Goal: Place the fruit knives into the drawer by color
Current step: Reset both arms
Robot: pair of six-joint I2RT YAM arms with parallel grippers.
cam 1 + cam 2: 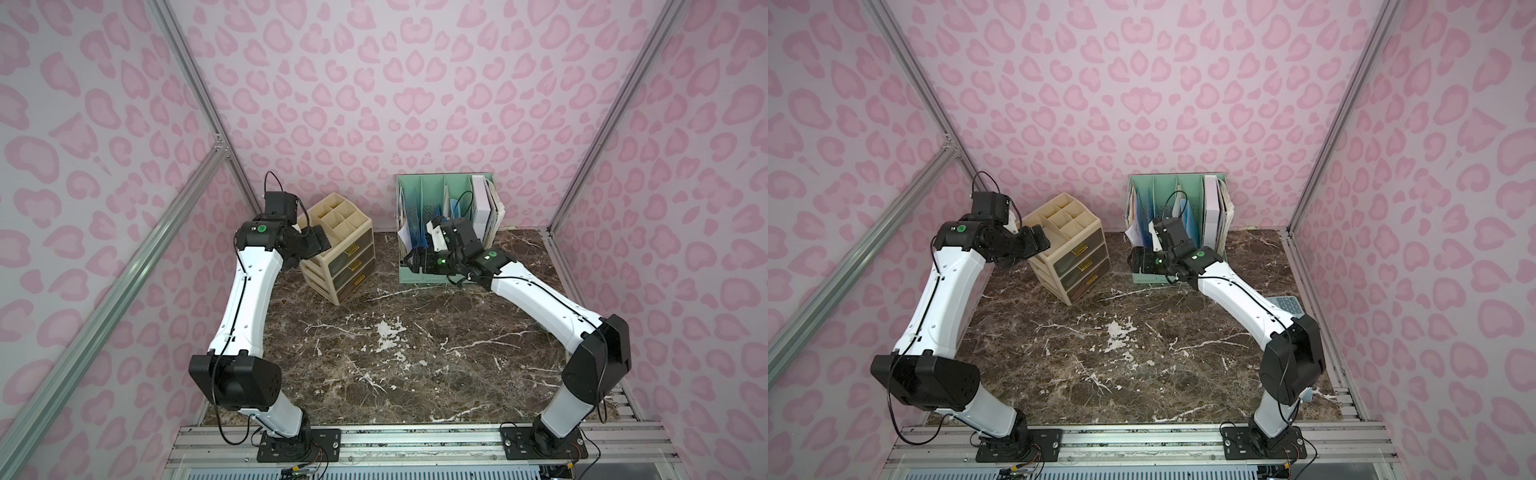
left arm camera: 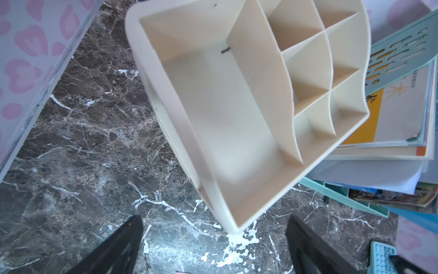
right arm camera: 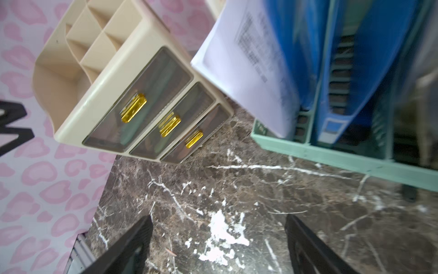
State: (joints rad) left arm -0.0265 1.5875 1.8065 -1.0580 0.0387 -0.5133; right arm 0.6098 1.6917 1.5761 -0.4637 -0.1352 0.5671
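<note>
Fruit knives not visible, likely inside the shut drawers (image 1: 351,267) left of centre in both top views; left tool (image 2: 213,221) and right tool (image 3: 219,218) spread, empty; left one, just beside the organizer (image 1: 322,276), could clip it.

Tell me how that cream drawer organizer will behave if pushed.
The drawer organizer is probably light: its plastic walls are thin and its top compartments look empty. It would likely slide on the smooth marble tabletop rather than resist.

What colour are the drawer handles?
The handles are golden yellow; the right wrist view shows them best.
</note>
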